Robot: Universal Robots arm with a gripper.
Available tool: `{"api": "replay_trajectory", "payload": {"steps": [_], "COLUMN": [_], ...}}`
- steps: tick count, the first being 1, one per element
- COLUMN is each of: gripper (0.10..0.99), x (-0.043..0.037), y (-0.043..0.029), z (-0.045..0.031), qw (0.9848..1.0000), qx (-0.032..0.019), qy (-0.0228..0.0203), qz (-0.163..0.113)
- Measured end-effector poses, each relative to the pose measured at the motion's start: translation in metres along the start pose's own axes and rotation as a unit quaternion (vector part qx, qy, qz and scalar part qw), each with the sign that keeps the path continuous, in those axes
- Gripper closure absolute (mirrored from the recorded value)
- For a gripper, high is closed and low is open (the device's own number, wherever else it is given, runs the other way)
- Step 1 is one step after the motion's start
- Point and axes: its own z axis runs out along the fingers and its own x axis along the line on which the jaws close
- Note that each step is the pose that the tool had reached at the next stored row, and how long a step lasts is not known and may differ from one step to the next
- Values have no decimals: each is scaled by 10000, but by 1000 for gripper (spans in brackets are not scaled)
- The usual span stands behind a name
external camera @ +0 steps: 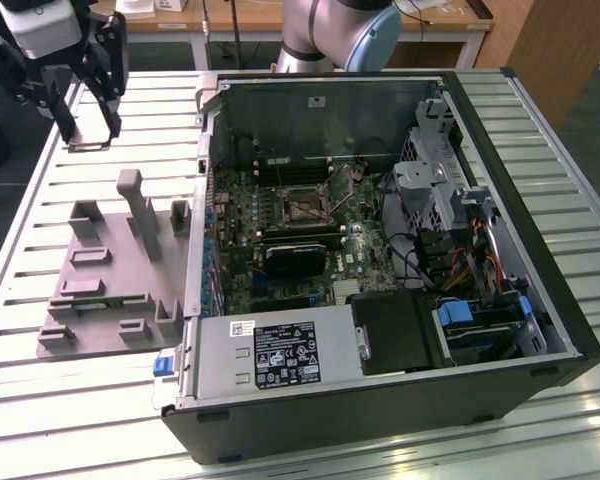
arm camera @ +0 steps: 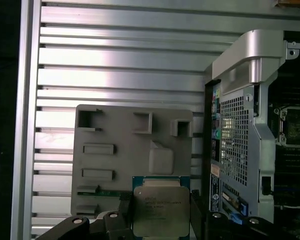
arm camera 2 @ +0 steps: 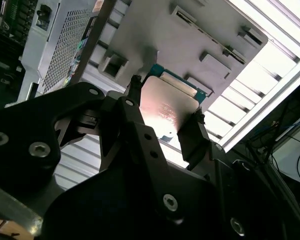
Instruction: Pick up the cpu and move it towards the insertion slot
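My gripper (external camera: 90,132) hangs at the far corner on the exterior view's left, above the slatted table and beyond the grey tray (external camera: 110,270). It is shut on the cpu (arm camera: 157,210), a flat square chip with a shiny silver top and a thin green rim. One black finger presses on each of two opposite edges of the cpu (arm camera 2: 167,107). In the exterior view the cpu (external camera: 90,146) is a thin sliver between the fingertips. The insertion slot (external camera: 302,205), a silvery square frame with a dark centre, lies on the motherboard inside the open computer case, well to the right in the exterior view.
The grey tray (arm camera: 130,150) with its rectangular recesses and upright posts lies below the gripper. The case's metal wall (external camera: 202,200) stands between tray and motherboard. A labelled power supply box (external camera: 280,350) is at the case's near edge, with drive bays and cables (external camera: 460,240) on the right.
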Motion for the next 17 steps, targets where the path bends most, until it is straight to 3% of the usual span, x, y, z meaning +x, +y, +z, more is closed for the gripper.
{"api": "replay_trajectory", "payload": {"steps": [6, 17], "gripper": [545, 545], "x": [-231, -726], "y": [-4, -13], "z": [7, 23], "qw": [10000, 10000], "qx": [0, 0], "qy": [4, 17], "qz": [0, 1]}}
